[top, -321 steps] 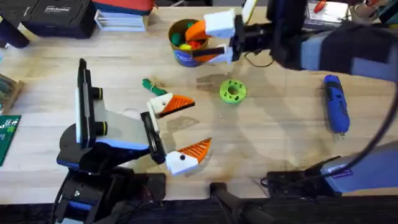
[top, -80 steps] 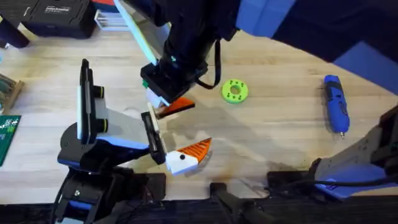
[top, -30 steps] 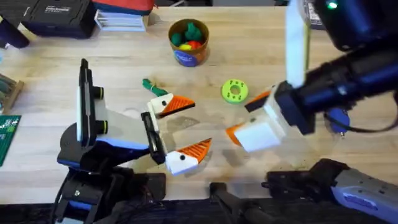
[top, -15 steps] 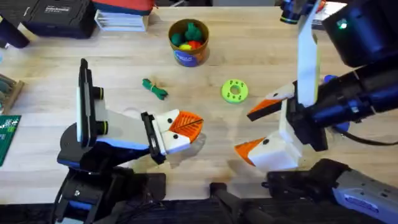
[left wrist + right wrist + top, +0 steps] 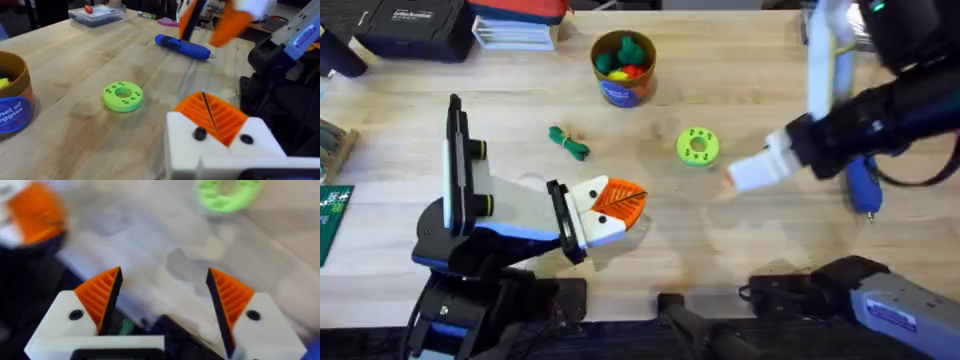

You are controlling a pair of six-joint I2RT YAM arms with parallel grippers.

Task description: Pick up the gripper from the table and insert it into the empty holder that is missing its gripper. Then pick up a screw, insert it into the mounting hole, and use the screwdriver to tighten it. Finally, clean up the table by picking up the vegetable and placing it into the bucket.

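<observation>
**Fingers: left pair pressed together, right pair spread wide and empty**

Fingers first, going left to right. Both orange pads of my left gripper (image 5: 610,205) are closed against each other, pad to pad, with just a thin dark seam between them in the left wrist view; they hold nothing and sit low over the table (image 5: 740,260), pointing toward the right. My right gripper (image 5: 162,297) is spread wide, its two orange ribbed pads well apart with bare wood between them, touching nothing; overhead it hangs above the table's right half, just beside the screwdriver.

Counting from the left: one vegetable (image 5: 568,141), dark green and slightly bent, lying alone on the wood with its long axis running from upper left to lower right, well apart from both my grippers. One bucket (image 5: 624,67) at the far edge, orange-rimmed, blue-walled, with coloured toy pieces inside. One lime-green disc (image 5: 696,146) with holes, lying flat near the middle, between the vegetable and my right gripper. One screwdriver (image 5: 861,178), bright blue, lying flat at the right; overhead its long axis runs away from me and back, thin metal tip at the end nearer me, partly covered by my right arm.

Whether a screw lies anywhere on the table I cannot tell.
</observation>
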